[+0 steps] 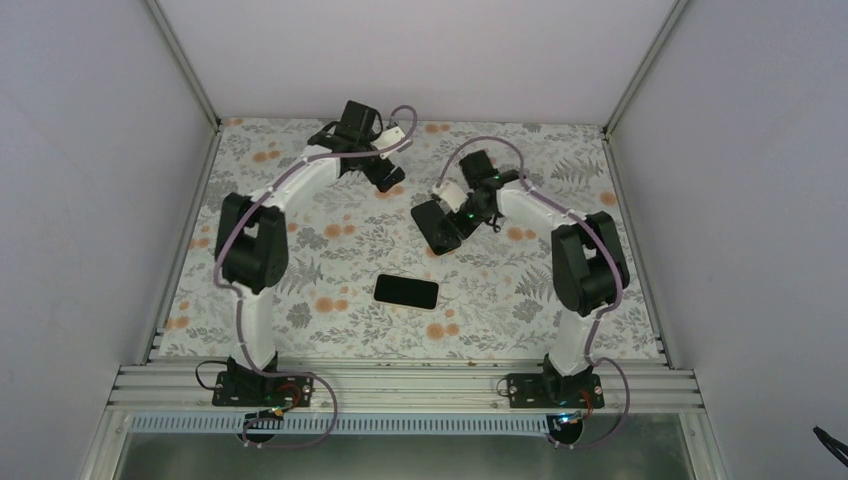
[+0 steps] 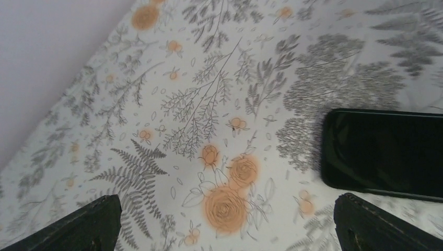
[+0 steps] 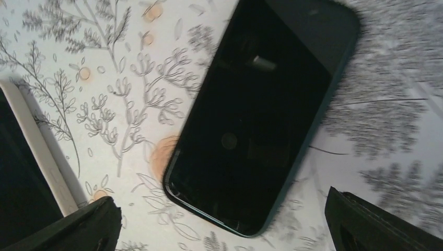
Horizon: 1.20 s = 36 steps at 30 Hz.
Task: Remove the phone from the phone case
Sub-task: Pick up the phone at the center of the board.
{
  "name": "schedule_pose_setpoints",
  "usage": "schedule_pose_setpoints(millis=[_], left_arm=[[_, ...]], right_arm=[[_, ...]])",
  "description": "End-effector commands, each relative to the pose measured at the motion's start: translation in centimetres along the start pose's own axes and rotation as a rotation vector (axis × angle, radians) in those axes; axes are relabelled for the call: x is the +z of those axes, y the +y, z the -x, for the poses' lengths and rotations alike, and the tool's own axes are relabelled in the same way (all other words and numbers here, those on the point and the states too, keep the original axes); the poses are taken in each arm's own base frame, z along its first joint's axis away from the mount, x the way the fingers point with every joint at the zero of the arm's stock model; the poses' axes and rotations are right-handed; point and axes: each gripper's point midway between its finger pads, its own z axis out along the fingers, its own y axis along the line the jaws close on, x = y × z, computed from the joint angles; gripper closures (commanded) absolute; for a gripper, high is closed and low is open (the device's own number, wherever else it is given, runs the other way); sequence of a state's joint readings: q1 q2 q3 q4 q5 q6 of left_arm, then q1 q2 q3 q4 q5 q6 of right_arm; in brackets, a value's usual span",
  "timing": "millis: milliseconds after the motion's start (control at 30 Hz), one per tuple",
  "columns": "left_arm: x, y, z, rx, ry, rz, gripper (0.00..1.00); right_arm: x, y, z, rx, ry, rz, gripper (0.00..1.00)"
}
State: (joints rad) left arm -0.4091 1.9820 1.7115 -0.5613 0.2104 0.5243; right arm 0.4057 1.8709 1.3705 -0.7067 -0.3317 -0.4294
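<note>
**Phone and case lie apart on the bench, both sets of fingers spread**

The phone (image 1: pixel 405 292), a flat black-faced slab with a pale white rim, lies face up near the middle of the grey-and-orange floral-patterned bench (image 1: pixel 300 330). It sits between the two arms and nearer their bases than either wrist. Nothing is touching it. In the right wrist view its white edge and a strip of its black face (image 3: pixel 21 178) show at the left border.

The phone case (image 3: pixel 261 115), a dark rounded rectangle with a thin teal-tinted rim and a glossy face, lies flat on the bench further back. It is well apart from the phone and sits at an angle to it. From above it appears as a black shape directly under the right wrist. The left wrist view shows one rounded end of it (image 2: pixel 386 154) at the right side of the picture.

The right fingers (image 3: pixel 365 225) are spread wide, one at each lower corner of their own view. The case lies on the bench ahead of them and between them, and they grip nothing. Their tips do not touch the case.

The left fingers (image 2: pixel 99 225) are also spread wide and hold nothing, with only patterned bench between them. The left arm reaches to the far back of the bench, to the left of the case and clear of it.
</note>
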Motion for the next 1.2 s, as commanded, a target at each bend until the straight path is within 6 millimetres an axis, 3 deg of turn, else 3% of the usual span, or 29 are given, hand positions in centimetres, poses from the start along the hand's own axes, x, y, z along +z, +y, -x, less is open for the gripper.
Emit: schedule_pose_setpoints(millis=[0,133,267,700,867,1033,1100,1167], left_arm=[[2.4,2.1,0.0,-0.134,0.02,-0.008,0.0],[5.2,1.9,-0.8,-0.17,0.06,-0.056,0.0],[6.2,1.8,-1.3,-0.184,0.075,-0.079,0.0],[3.8,3.5,-2.5,-0.231,0.032,-0.088,0.0],[3.5,3.4,-3.1,-0.245,0.026,-0.113,0.0],[3.4,3.0,-3.4,-0.24,0.022,-0.131,0.0],[3.2,2.8,-3.4,-0.235,0.019,-0.14,0.0],[3.0,2.4,-3.2,-0.231,0.012,-0.164,0.0]], right_arm=[[0.2,1.1,1.2,0.022,-0.019,-0.13,0.0],[2.0,1.3,1.3,0.07,0.012,-0.18,0.0],[3.3,0.4,1.5,0.072,0.021,-0.249,0.0],[6.5,-2.1,2.2,0.09,0.044,-0.258,0.0],[7.5,-3.2,0.7,0.1,0.096,-0.243,0.0],[8.9,-2.7,-1.9,0.107,0.169,-0.189,0.0],[8.9,-2.6,-2.3,0.101,0.177,-0.186,0.05],[8.7,-2.7,-2.5,0.092,0.18,-0.198,0.17]])
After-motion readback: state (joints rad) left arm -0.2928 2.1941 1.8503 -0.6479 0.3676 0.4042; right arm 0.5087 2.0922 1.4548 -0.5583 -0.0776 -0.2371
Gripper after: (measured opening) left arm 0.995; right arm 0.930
